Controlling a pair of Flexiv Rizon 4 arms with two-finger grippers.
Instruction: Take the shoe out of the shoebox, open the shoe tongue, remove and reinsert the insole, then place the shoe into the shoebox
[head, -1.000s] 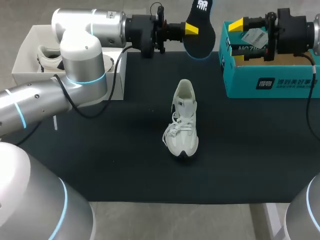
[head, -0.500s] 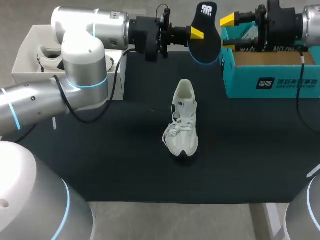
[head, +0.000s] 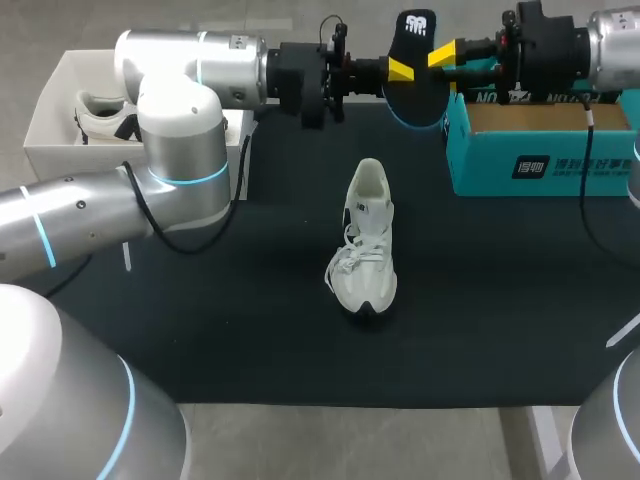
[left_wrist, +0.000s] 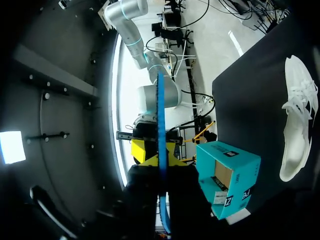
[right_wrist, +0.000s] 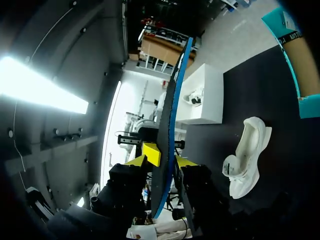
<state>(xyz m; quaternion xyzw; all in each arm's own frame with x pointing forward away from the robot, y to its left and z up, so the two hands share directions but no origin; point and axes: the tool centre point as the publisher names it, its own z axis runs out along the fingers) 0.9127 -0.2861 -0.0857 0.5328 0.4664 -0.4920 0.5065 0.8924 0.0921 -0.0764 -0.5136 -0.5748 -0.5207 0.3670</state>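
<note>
The black insole (head: 418, 92) hangs upright in the air over the far edge of the dark mat (head: 250, 310), long axis standing top to bottom, one flat face turned back toward the robot. The left gripper (head: 398, 70) has it by one long edge, fingers (left_wrist: 142, 152) pinched narrow, one on each face. The right gripper (head: 445, 55) sits at the opposite edge, nose to nose with the first, and it is still closing and has not yet taken hold. The next move, I'd say, turns on the white shoe (head: 365, 245). It lies on the mat below the insole and nearer the robot, heel opening toward the far edge and toe toward the near one, so the upright insole must be tipped flat to go back in. Neither gripper looks clearly closer to it. The teal shoebox (head: 540, 165) stands open just beside the right gripper, apart from the shoe. I count one insole, two grippers, two boxes, the other a white box (head: 45, 125) on the left, and two shoes, the second shoe (head: 98, 108) inside the white one.
</note>
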